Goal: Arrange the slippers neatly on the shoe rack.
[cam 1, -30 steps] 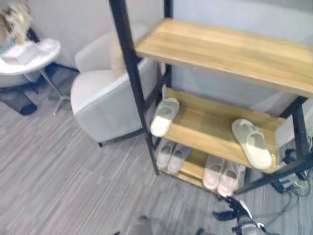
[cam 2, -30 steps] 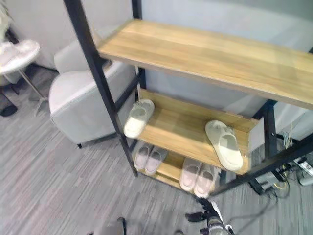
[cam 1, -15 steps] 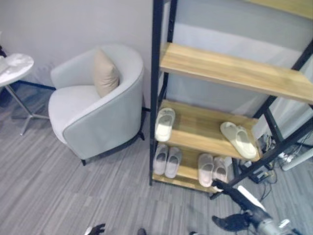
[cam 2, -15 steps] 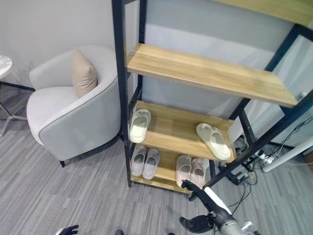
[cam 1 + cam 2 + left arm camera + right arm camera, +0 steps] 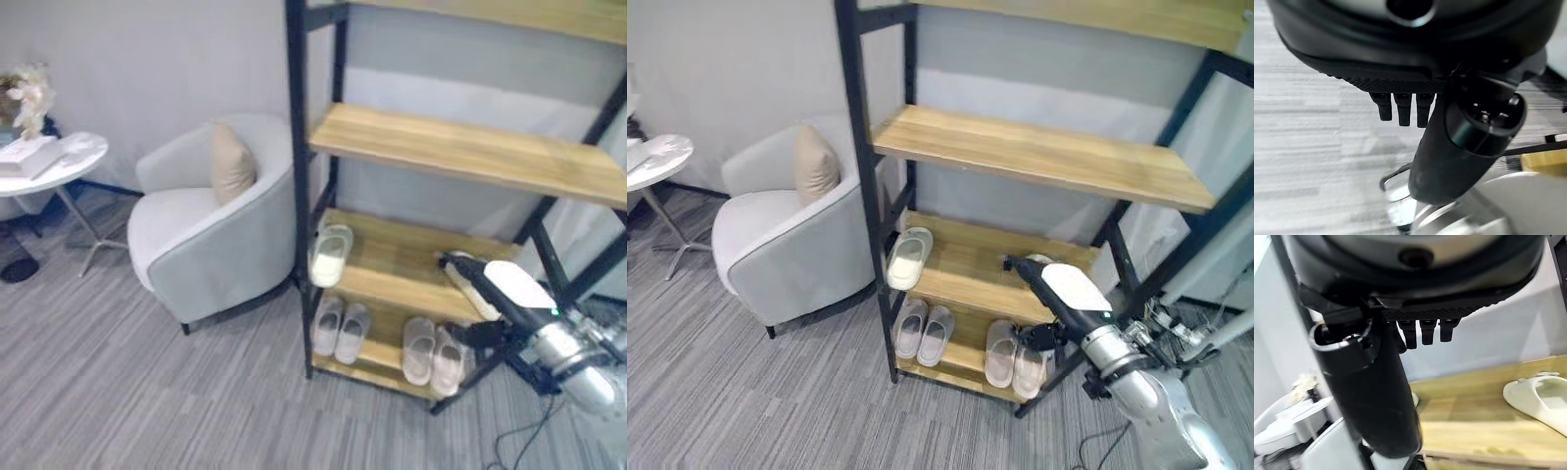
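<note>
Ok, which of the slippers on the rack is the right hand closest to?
The cream slipper at the right end of the middle shelf; the right hand hovers by it. Its mate lies at the left end.

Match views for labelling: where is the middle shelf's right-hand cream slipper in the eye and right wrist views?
Left eye: cream slipper right of centre, partly under the right hand.
Right eye: same, beside the hand.
Right wrist: past the thumb, on the shelf.
Landmark: wooden middle shelf.

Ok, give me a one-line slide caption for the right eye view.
Right hand reaching over the middle wooden shelf beside a cream slipper, two pale pink slipper pairs below.
</note>
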### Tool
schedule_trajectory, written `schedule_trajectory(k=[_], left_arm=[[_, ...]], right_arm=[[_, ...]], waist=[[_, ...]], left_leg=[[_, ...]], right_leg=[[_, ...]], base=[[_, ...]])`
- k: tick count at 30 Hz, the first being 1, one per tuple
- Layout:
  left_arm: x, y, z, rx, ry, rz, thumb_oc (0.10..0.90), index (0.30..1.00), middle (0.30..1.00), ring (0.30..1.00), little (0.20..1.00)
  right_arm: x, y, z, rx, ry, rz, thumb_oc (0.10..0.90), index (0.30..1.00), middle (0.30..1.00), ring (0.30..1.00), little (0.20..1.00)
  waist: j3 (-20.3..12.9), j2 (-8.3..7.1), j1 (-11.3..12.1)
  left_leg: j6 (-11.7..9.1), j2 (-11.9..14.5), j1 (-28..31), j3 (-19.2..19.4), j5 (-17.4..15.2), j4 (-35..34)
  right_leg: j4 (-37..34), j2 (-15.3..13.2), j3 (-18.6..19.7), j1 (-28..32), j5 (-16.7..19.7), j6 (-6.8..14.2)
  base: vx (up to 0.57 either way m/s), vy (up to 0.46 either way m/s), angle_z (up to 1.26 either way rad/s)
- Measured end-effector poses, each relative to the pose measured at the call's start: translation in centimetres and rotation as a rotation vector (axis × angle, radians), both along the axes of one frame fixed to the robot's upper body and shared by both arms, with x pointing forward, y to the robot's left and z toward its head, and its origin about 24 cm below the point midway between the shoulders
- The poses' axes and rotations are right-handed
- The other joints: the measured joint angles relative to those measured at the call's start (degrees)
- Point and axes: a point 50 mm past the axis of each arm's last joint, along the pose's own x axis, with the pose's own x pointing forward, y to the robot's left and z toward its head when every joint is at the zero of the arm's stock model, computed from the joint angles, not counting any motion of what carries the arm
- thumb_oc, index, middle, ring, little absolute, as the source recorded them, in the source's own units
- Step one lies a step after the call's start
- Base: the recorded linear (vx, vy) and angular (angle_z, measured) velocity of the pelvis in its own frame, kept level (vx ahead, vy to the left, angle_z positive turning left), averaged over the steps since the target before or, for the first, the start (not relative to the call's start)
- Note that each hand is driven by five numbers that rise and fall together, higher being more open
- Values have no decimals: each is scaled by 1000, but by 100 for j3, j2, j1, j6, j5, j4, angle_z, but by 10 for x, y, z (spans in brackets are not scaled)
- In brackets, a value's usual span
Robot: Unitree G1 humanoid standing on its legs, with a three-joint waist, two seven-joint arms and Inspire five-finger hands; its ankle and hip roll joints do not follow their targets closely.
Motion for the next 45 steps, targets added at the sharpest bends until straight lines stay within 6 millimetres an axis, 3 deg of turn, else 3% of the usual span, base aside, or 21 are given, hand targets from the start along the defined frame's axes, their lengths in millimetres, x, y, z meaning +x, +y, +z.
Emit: schedule_trajectory(k=[5,9,14,20,22,25,29,36,45], left_arm=[[-13,-5,-2,-26,47,-31,800,900,900,900,900],[0,-6,-1,-30,11,-37,800,900,900,900,900],[40,-18,3,-56,-104,-118,800,900,900,900,900],[50,-22,5,-74,-144,-116,800,900,900,900,900],[56,-23,7,-79,-169,-126,800,900,900,900,900],[61,-23,7,-78,-179,-132,800,900,900,900,900],[68,-25,9,-83,-195,-145,800,900,900,900,900],[68,-25,9,-88,-194,-130,800,900,900,900,900],[66,-21,10,-84,-194,-132,800,900,900,900,900]], right_arm=[[20,-19,-8,-62,21,-101,800,900,900,900,900],[33,-30,7,-146,-20,-151,800,900,900,900,900],[61,-61,47,-225,-124,-287,800,900,900,900,900],[76,-85,76,-282,-182,-410,800,900,900,900,900],[86,-84,101,-286,-253,-413,800,900,900,900,900],[90,-87,121,-250,-327,-444,800,900,900,900,900],[89,-106,151,-286,-356,-532,800,900,900,900,900],[80,-111,151,-203,-364,-545,800,900,900,900,900],[60,-122,117,-135,-230,-537,800,900,900,900,900]], waist=[[41,68,81],[261,202,97],[676,401,98],[911,461,208],[1063,488,231],[1098,494,289],[1151,530,373],[1152,531,350],[1186,475,205]], left_leg=[[-12,-93,-137,-151,114,-81],[-9,-160,-261,-267,430,-531],[-32,-136,-605,-400,833,-920],[-24,-161,-771,-487,1011,-1141],[-27,-173,-828,-535,1052,-1192],[-26,-182,-912,-564,1065,-1201],[-38,-193,-1035,-671,1132,-1275],[-50,-199,-1043,-730,1145,-1290],[-73,-165,-1044,-661,1169,-1300]], right_leg=[[33,-26,-117,-130,-20,5],[55,-63,-90,-428,-18,5],[-44,16,-155,-854,131,-32],[-195,30,-265,-1005,241,-22],[-210,32,-281,-1051,242,-22],[-210,27,-274,-1117,242,-20],[-213,33,-288,-1219,240,-19],[-216,38,-292,-1206,226,-4],[-222,55,-215,-1245,195,-6]], base=[[5,-22,19],[-1,-36,13],[-33,-19,9],[10,-20,8],[63,-22,10],[34,-19,7],[52,-27,13],[42,-25,4],[33,-37,-4]])
